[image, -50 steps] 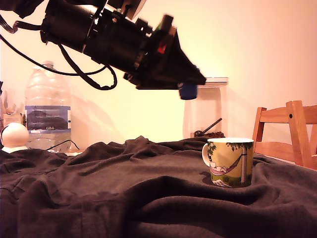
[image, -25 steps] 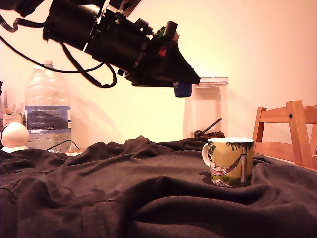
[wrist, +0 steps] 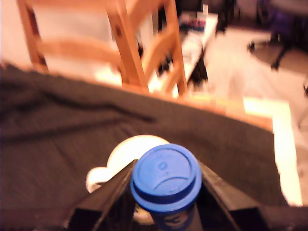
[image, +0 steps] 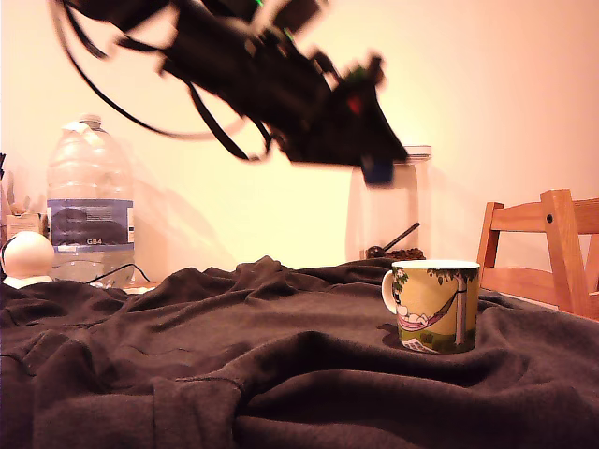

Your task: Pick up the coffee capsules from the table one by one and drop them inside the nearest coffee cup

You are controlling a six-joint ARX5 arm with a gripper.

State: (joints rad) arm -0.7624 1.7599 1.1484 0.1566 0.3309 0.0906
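The table (image: pixel 281 374) is covered with a wrinkled dark brown-black cloth that rises in folds toward the middle and falls away at the front edge. Behind it is a plain pale wall washed in warm light. At the exterior view's left stand a large clear water bottle (image: pixel 90 201) with a blue label and a small white rounded object (image: pixel 28 259); at that view's right a wooden chair (image: pixel 547 248) pokes up beside the table, and a clear glass jar (image: pixel 393 210) with a dark spoon inside stands at the back. The coffee cup (image: pixel 435 304) sits upright on the cloth toward the exterior view's right, handle turned to that view's left, its yellow-green print facing the camera. The gripper (image: pixel 374 161) hangs in the air, blurred, well above the cloth and just to the exterior view's left of the cup. Its jaws are pinching the dark-blue capsule (wrist: pixel 166 180), which shows at the tip in the exterior view; the wrist view shows its round face between the two dark fingers, with the cup's white rim under it. Beyond the table edge the wrist view shows the chair and a blurred floor.
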